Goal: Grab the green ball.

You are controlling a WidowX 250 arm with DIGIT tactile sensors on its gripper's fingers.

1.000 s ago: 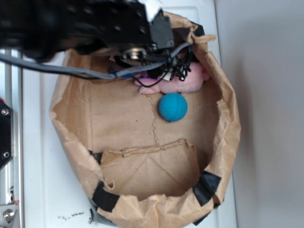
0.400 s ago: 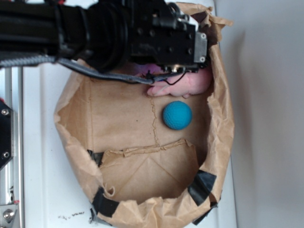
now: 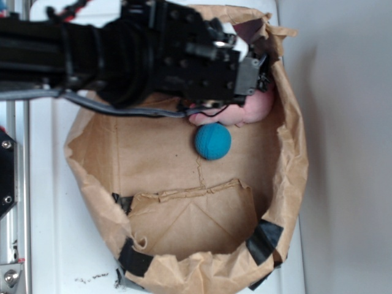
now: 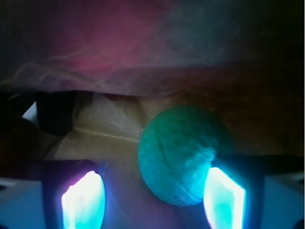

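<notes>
Rolled left since a moment ago: teal-blue ball (image 3: 212, 141), now nearer the bag's centre crease, with arm reaching deeper over the pink plush bunny (image 3: 248, 109). From left to right in the wrist view: glowing left finger, green ball (image 4: 183, 160), right finger touching its edge. Gripper (image 4: 153, 200) spread wide, ball sitting off-centre between the jaws, probably lined up for closing. Crumpled paper bag (image 3: 294, 165) on a white table (image 3: 46, 202), grey wall rightward
</notes>
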